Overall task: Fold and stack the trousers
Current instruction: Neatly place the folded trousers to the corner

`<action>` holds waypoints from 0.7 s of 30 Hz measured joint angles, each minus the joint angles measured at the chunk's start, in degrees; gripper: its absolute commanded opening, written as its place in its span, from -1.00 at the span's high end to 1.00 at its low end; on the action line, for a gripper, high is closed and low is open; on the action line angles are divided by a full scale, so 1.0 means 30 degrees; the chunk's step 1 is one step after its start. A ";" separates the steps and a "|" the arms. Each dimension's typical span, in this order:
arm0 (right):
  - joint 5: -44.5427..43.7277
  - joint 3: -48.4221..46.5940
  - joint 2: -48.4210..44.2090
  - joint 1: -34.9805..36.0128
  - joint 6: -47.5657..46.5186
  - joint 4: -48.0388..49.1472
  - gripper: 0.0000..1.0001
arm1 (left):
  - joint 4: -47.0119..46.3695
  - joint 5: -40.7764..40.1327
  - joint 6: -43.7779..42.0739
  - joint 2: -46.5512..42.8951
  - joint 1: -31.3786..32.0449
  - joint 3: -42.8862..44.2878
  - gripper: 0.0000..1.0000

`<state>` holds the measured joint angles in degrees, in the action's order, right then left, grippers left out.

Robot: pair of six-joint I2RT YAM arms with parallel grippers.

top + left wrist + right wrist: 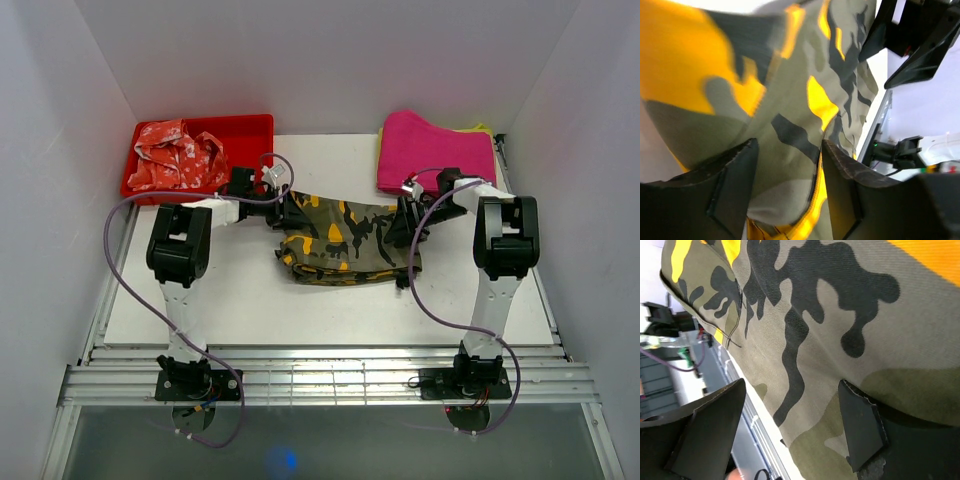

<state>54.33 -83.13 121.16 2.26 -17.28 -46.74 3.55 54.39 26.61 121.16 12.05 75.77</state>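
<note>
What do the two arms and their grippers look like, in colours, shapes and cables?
The left arm and the right arm have white links, bulky black joint housings and black bases. A purple cable loops along each. The left gripper and right gripper have black wedge-shaped fingers with rough edges.
</note>
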 measured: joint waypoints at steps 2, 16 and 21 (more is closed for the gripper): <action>-0.0583 -0.0248 -0.0517 0.0044 -0.0066 -0.0146 -0.63 | 0.0692 -0.0270 -0.1056 -0.0699 0.0000 0.0029 -0.38; -0.8094 -0.2193 -1.4287 0.0109 -0.2040 0.0998 -0.80 | 0.1515 -0.5209 -0.8284 -1.4280 0.0022 0.0656 -0.96; -1.0615 0.0860 -1.6385 0.0044 -0.2025 0.1319 -0.80 | 0.2142 -0.5676 -1.1227 -1.4936 0.1603 0.0663 -0.96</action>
<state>22.48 -80.55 72.01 2.39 -23.35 -42.78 9.98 37.36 -7.07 76.36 16.86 77.76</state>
